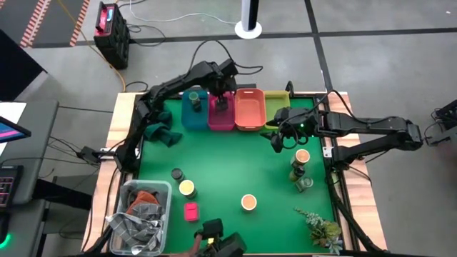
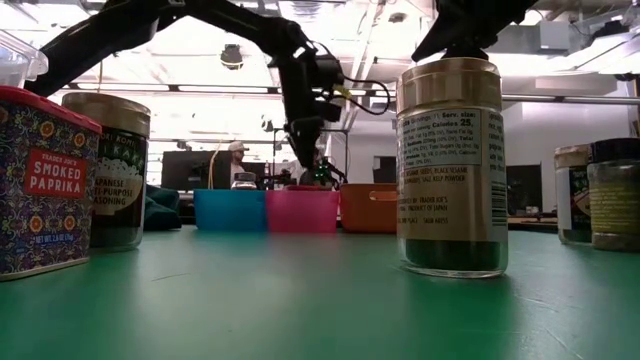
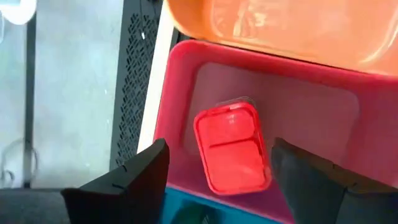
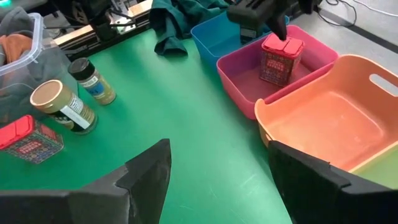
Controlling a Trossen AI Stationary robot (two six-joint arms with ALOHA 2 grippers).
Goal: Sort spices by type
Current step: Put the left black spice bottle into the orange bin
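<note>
Four bins sit side by side along the far edge of the green table [image 1: 235, 178], at about twelve o'clock from its centre: blue bin [image 1: 193, 111], pink bin [image 1: 221, 118], orange bin [image 1: 250, 111] and yellow bin [image 1: 275, 107], walls touching. The middle of the table is open; the spices sit toward its edges.

The left gripper [image 1: 223, 96] hangs over the pink bin, its fingers [image 3: 134, 180] spread apart on either side of a pink box [image 3: 233, 148] without touching it. The box stands upright on the bin floor, near the wall shared with the blue bin; its lid is red with a seam across it, its sides patterned. Seen from above, its long side runs roughly across the bin's width.

The right gripper [image 1: 284, 137] hovers over the table just in front of the yellow bin, fingers [image 4: 146, 180] parted and empty.

A second pink box [image 1: 191, 211] lies at seven o'clock, near a tan-lidded jar [image 1: 187, 188] and a dark-lidded jar [image 1: 176, 173]. Another tan-lidded jar [image 1: 248, 203] stands at six o'clock. At three o'clock a cluster of jars [image 1: 301, 171] stands close together; their exact number is hard to tell. A clear tub [image 1: 139, 214] of cloths fills the near-left corner, and a green sprig [image 1: 321, 227] lies at five o'clock.
</note>
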